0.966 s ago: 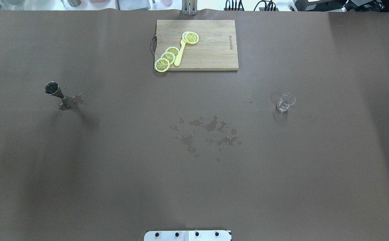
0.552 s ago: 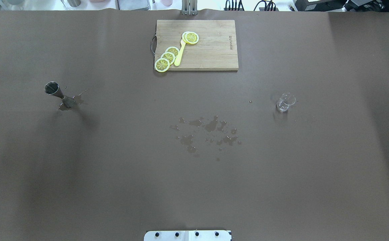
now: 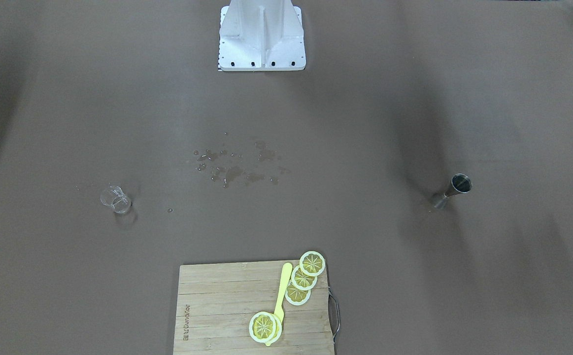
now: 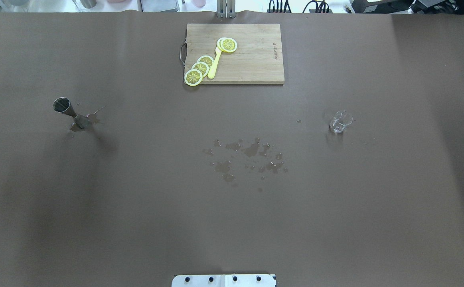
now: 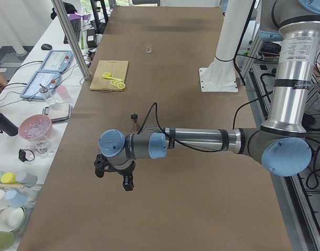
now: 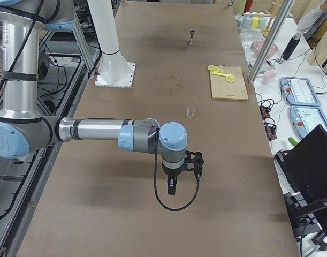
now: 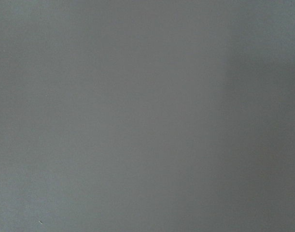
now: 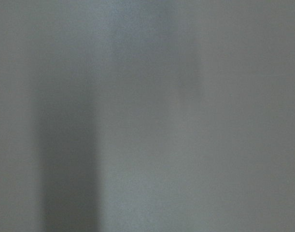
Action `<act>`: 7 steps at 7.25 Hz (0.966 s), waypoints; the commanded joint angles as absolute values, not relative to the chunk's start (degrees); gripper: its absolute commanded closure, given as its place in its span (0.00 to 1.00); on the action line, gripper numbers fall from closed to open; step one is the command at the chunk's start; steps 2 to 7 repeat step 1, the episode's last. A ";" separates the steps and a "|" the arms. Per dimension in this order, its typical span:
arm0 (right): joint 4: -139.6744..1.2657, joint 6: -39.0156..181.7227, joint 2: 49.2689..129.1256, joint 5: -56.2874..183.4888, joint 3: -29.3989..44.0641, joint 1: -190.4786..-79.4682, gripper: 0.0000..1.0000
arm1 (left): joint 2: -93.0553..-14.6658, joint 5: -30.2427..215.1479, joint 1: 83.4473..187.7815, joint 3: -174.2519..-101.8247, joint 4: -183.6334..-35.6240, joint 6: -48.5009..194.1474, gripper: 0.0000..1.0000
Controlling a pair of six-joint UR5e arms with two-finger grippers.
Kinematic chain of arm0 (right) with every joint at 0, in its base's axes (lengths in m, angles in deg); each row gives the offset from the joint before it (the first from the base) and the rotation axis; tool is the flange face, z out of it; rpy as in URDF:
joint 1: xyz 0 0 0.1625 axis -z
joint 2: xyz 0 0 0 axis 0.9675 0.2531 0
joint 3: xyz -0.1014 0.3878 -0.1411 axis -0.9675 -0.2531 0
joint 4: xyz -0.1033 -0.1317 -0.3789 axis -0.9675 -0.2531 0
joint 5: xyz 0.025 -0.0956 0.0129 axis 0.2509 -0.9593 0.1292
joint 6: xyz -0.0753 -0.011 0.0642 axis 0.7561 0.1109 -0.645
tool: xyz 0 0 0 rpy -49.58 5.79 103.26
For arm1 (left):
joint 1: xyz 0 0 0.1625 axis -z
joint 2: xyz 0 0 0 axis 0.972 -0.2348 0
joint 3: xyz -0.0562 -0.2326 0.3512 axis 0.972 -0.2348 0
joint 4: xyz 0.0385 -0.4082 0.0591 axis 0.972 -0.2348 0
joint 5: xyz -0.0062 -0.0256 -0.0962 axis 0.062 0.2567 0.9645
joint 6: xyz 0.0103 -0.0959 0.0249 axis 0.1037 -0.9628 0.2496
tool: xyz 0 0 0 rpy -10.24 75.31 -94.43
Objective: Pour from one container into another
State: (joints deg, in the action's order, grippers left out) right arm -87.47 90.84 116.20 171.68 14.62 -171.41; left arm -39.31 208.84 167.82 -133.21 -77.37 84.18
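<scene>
Overhead exterior view showed the metal cup [image 4: 67, 113] upright on the left half of the table [image 4: 232, 223]; the small glass [image 4: 340, 122] stood well apart on the right half; the left claw [image 5: 113, 175] was nearer the metal cup, the right claw [image 6: 182, 176] nearer the small glass; whether either claw was open could not be told.

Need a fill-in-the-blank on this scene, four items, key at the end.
1. The lemon slices lie on the wooden cutting ____.
2. The metal jigger stands on the robot's ____ side.
3. The glass beaker stands on the robot's ____ side.
4. Spilled liquid lies ____ jigger and beaker.
Missing words: board; left; right; between.
</scene>
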 commanded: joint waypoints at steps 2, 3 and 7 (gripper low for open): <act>-87.47 90.84 116.51 171.62 14.62 -171.41 0.00 | -39.28 208.82 167.83 -133.29 -77.37 84.13 0.02; -87.47 90.84 116.51 171.62 14.62 -171.41 0.00 | -39.28 208.82 167.83 -133.29 -77.37 84.13 0.02; -87.47 90.84 116.51 171.62 14.62 -171.41 0.00 | -39.28 208.82 167.83 -133.29 -77.37 84.13 0.02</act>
